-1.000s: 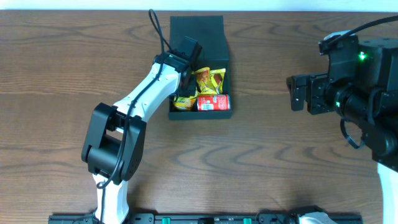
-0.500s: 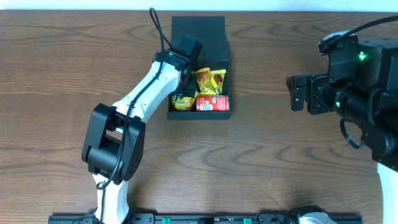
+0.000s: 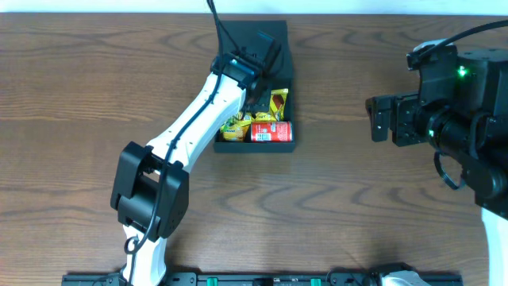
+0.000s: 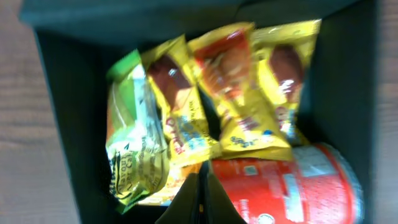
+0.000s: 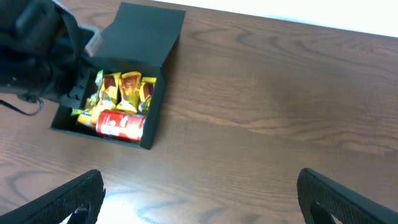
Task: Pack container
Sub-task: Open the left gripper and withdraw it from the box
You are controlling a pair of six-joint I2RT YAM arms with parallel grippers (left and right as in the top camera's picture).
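Note:
The dark teal container stands open at the table's back centre, its flap lid lying flat behind it. Inside lie yellow snack packets, a green packet and a small red can. My left gripper hangs over the box's back edge, shut and empty. In the left wrist view its closed fingers sit above the can, the yellow packets and the green packet. My right gripper is open and empty, far right of the container.
Brown wooden table all round the box. My right arm's body fills the right edge of the table. The left arm stretches diagonally from the front left to the box.
My left gripper has moved from the box's left inner side toward the back right, over the lid hinge. The green packet now shows in the box's front-left corner. The right arm has not moved.

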